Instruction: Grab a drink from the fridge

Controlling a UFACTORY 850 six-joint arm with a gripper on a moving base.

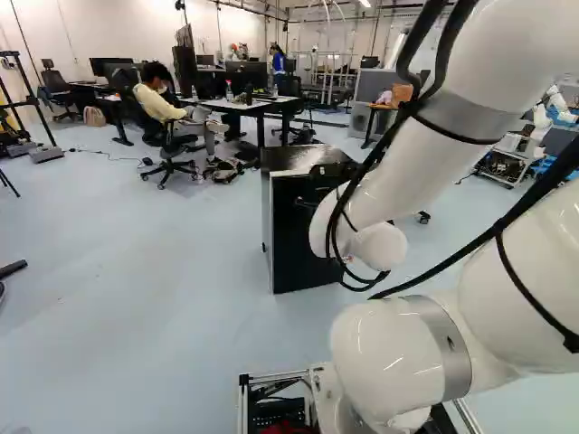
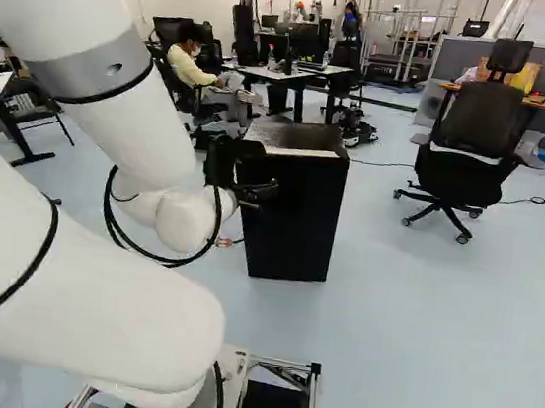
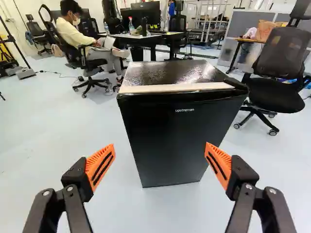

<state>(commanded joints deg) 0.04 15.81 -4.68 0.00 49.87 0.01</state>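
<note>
Although the white arm (image 2: pixel 115 105) reaches forward from the left of the right base view, the task looks to be at its approach, with the grab itself all to come. Next to the right comes the black gripper (image 3: pixel 160 145): its 2 fingers stand wide apart, orange pads (image 3: pixel 100 166) facing each other, with nothing held between them. In the wrist view the black fridge (image 3: pixel 180 128) is straight ahead of it on the floor (image 3: pixel 43 145), apart from both fingertips.

Beyond the fridge's rear edge, at least 1 clear bottle (image 3: pixel 130 25) stands near the front edge of the desk (image 3: pixel 121 36), but the sentence asks for a drink out of the fridge, so that bottle is probably not the target. The fridge's front looks shut, with a pale strip (image 3: pixel 177 88) along the front edge of its top; no drink inside can be seen, and I cannot tell which side edge the door opens from. Past the fridge's right side, well apart from it, comes 1 black office chair (image 2: pixel 477 120).

So, as judged here, 0 steps of the fetching show as done. What is left: get a fingertip to the door's edge, pull it open, find a drink, close on it and draw it out past the door.
</note>
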